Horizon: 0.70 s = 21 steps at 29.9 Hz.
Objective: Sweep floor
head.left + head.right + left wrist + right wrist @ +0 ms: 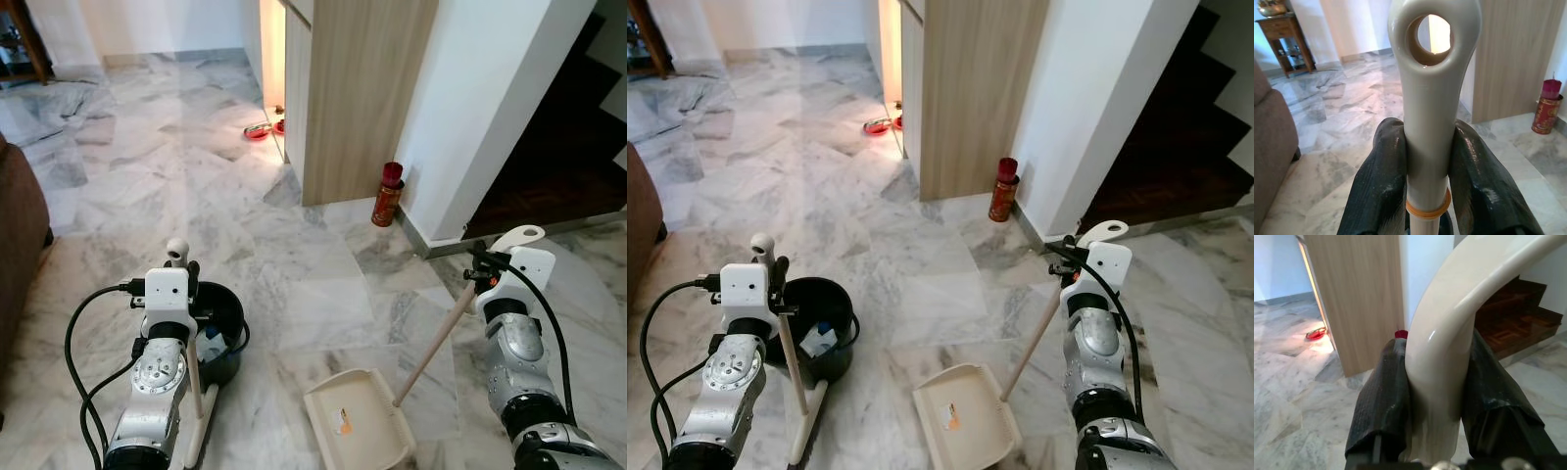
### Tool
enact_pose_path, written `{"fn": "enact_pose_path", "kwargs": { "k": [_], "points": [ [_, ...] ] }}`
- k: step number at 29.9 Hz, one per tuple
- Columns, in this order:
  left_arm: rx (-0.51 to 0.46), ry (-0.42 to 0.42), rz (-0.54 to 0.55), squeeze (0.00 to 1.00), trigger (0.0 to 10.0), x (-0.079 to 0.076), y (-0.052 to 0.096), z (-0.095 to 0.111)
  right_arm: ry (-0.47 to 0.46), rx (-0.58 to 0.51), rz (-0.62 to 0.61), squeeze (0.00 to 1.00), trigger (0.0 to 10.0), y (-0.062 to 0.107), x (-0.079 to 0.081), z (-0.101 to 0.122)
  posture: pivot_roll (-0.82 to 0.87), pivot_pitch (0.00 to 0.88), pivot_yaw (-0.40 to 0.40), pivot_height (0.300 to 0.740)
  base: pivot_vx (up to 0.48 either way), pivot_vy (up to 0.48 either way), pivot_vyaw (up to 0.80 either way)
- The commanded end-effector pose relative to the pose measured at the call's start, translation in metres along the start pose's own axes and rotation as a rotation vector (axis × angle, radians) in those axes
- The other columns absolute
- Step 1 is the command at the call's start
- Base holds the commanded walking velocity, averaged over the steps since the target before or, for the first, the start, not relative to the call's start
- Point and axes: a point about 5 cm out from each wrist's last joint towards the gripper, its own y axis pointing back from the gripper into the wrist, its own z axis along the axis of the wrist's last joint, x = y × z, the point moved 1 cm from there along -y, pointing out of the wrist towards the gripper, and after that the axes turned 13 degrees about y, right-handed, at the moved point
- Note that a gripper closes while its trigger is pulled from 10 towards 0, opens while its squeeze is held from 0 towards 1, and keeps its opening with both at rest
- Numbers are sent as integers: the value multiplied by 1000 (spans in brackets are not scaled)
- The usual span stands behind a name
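My left gripper point(1427, 166) is shut on the cream top of a broom handle point(1430, 98), which runs down to the broom head point(201, 431) on the marble floor. My right gripper point(1435, 396) is shut on the curved cream handle point(1449, 318) of a dustpan. Its wooden stick point(436, 338) slants down to the cream dustpan tray point(358, 421), which rests on the floor between my arms with a small orange scrap point(343, 424) in it. A black bin point(818, 338) holding crumpled waste stands beside the broom stick.
A red canister point(388, 196) stands by the white wall corner next to a wooden cabinet point(358, 93). Red bowls point(261, 130) lie by the lit gap further off. A brown sofa point(18, 235) is on my left and dark stairs point(558, 147) on my right.
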Motion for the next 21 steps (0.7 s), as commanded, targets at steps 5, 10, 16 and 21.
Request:
{"fn": "enact_pose_path", "kwargs": {
  "k": [5,10,16,21],
  "points": [
    [-31,-14,-15,0,10000,-5,-4,7,-2,-11,-20,0,10000,-4,-6,5,-17,0,-46,740,0,-70,0],
    [-34,-22,-15,0,10000,-4,-4,7,-5,-12,-17,0,10000,-4,-5,5,-11,0,-45,740,0,0,-480],
    [-31,-34,-17,0,10000,-3,-4,7,-8,-10,-13,0,10000,-4,-3,5,-21,0,-33,740,0,-239,-800],
    [-32,-24,-30,0,10000,-6,-5,8,-18,-15,-19,0,10000,-3,-2,5,-31,0,-24,740,0,0,-800]
  ]
}}
